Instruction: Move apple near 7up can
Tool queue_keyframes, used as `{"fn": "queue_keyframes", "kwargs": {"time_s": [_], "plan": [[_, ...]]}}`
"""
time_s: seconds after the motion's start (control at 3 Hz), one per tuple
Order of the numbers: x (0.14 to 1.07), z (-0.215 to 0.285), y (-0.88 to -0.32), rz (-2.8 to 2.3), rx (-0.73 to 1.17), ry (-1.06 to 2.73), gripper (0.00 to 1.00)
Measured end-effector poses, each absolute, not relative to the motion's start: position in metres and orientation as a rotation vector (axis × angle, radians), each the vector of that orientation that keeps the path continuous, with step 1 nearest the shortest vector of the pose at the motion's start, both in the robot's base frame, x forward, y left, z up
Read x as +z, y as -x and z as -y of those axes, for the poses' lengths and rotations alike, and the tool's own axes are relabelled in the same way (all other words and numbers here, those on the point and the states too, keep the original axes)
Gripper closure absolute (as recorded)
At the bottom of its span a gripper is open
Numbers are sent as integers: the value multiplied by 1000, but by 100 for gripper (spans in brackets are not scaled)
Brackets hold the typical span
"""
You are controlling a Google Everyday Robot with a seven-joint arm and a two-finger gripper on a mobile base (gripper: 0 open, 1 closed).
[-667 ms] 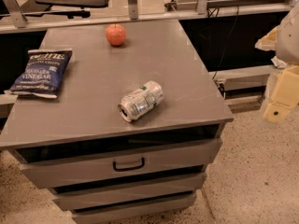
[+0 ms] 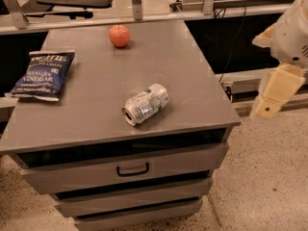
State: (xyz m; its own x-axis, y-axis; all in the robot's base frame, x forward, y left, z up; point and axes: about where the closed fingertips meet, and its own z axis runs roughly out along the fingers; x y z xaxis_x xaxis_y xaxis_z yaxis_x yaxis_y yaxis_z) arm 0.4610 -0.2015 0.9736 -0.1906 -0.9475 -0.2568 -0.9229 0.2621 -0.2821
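Note:
The orange-red apple (image 2: 119, 35) sits near the far edge of the grey cabinet top (image 2: 187, 81). The silver-white 7up can (image 2: 146, 104) lies on its side nearer the front, right of the middle, a good way from the apple. My gripper (image 2: 275, 94) hangs at the right of the view, off the cabinet's right side and above the floor, far from both things. It holds nothing.
A dark blue chip bag (image 2: 43, 74) lies at the cabinet's left edge. The cabinet has drawers with a handle (image 2: 132, 169) in front. Desks and a chair base stand behind; speckled floor lies to the right.
The gripper has shifted slightly at the right of the view. The apple, can and bag have not moved.

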Motion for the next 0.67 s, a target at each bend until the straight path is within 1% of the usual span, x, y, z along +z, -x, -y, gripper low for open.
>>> {"fn": "queue_keyframes", "kwargs": {"time_s": [0.67], "plan": [[977, 112, -592, -1847, 11, 1563, 0]]}}
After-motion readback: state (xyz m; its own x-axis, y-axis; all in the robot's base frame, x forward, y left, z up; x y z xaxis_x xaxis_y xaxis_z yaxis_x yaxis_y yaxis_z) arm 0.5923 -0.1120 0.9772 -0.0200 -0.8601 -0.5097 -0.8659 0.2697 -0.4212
